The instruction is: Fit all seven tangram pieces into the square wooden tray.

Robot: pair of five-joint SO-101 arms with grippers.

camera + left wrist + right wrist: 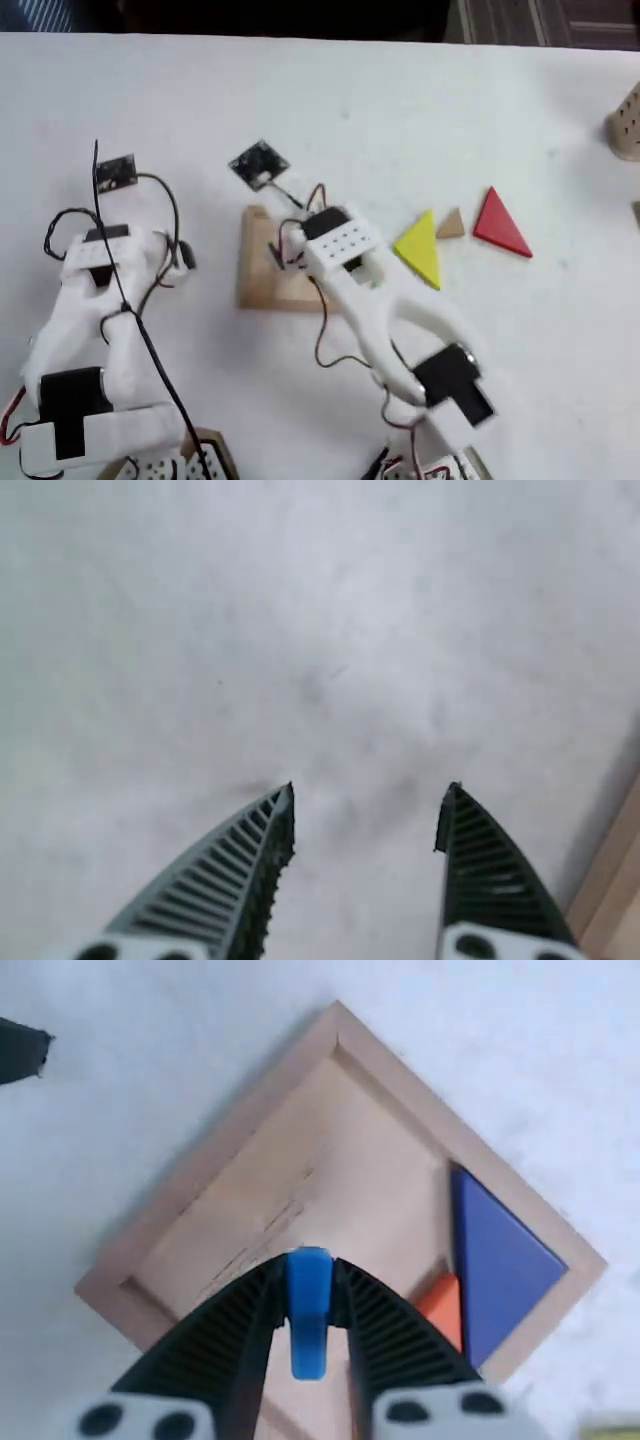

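Note:
The square wooden tray lies under my right gripper, which is shut on a small light-blue piece held over the tray's bare floor. A dark blue triangle and an orange piece lie in one corner of the tray. In the high view the right arm covers most of the tray. A yellow triangle, a small tan triangle and a red triangle lie on the table to its right. My left gripper is open over bare table beside the tray's edge.
The tabletop is white. A wooden block with holes stands at the far right edge. The left arm with its cables sits left of the tray. A dark tip shows beyond the tray in the right wrist view.

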